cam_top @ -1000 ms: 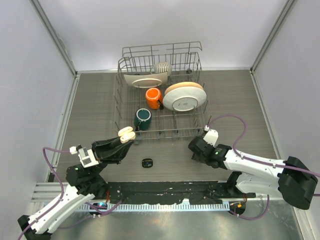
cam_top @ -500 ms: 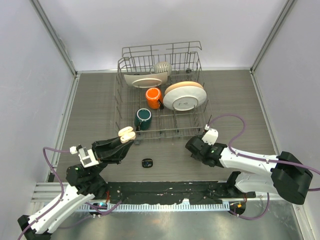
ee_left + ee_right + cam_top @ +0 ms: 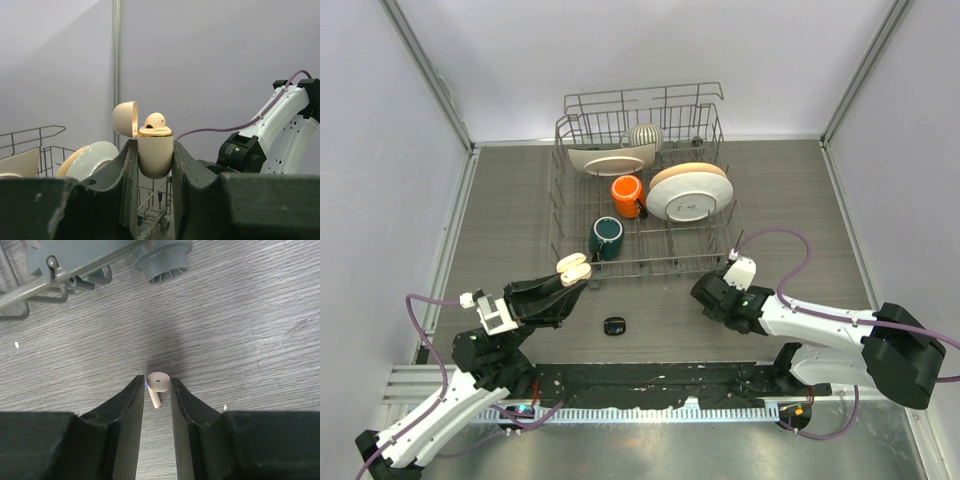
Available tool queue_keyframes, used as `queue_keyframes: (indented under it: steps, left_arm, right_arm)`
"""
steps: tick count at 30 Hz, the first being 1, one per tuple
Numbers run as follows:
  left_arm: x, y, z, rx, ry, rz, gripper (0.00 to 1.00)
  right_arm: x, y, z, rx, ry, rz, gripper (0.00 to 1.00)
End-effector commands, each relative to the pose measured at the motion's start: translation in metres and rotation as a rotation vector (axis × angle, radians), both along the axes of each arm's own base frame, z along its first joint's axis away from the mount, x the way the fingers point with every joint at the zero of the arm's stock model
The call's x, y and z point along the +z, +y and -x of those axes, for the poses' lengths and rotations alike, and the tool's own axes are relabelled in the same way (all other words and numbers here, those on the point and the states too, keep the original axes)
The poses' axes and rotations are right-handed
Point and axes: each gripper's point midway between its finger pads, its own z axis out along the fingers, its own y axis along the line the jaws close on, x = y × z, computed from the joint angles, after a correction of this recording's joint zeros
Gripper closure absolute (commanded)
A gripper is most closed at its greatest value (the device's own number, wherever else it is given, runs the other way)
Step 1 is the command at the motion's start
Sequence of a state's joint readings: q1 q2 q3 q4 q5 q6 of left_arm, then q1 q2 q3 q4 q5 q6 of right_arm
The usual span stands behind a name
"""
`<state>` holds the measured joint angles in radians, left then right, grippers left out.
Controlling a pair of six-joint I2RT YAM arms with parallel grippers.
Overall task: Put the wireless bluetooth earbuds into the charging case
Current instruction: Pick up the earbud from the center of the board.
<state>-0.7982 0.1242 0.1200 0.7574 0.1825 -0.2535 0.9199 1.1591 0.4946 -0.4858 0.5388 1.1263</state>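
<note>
Smooth egg-shaped charging case (image 3: 155, 157); stemmed cream earbud (image 3: 158, 382) on wood-grain tabletop (image 3: 250, 315)

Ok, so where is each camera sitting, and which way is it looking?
Top: high behind the left arm and right arm, both showing, looking down at table and dish rack.
Left wrist: on the left arm, looking sideways past its fingers at the cream case.
Right wrist: looking down between its fingers at a cream earbud.
Shared: top and left wrist both show the case and rack.
</note>
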Motion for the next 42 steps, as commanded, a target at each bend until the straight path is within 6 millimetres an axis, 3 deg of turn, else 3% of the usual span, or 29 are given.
queue_keyframes:
  steps: [1,5,7,11,14,18,28,35,42]
  left_arm:
    - [0.005,0.004,-0.001,0.019,-0.012,0.016,1.00]
    - [0.005,0.003,-0.001,0.017,-0.013,0.014,1.00]
    - [0.004,0.003,-0.001,0.020,-0.013,0.012,1.00]
    - [0.006,0.003,-0.001,0.016,-0.015,0.014,1.00]
    - [0.006,0.003,0.000,0.016,-0.016,0.013,1.00]
    - [0.006,0.003,0.000,0.015,-0.016,0.015,1.00]
    - [0.004,0.001,-0.005,0.025,-0.001,0.010,1.00]
    - [0.005,0.000,-0.009,0.035,0.009,0.012,1.00]
    - [0.003,-0.005,-0.014,0.032,0.023,-0.003,1.00]
  right_arm:
    - [0.011,0.011,-0.019,0.031,-0.081,-0.015,0.67]
    - [0.010,0.010,-0.018,0.039,-0.073,-0.010,0.74]
    - [0.009,0.009,-0.017,0.042,-0.070,-0.006,0.83]
    - [0.010,0.008,-0.016,0.042,-0.073,-0.007,0.84]
    - [0.016,0.009,-0.018,0.053,-0.088,-0.011,0.87]
    - [0.038,0.021,-0.022,0.108,-0.150,-0.051,0.92]
    - [0.154,0.056,-0.015,0.260,-0.452,-0.197,0.99]
    - [0.253,0.097,-0.001,0.382,-0.669,-0.299,0.99]
    - [0.329,0.128,0.005,0.458,-0.876,-0.419,0.99]
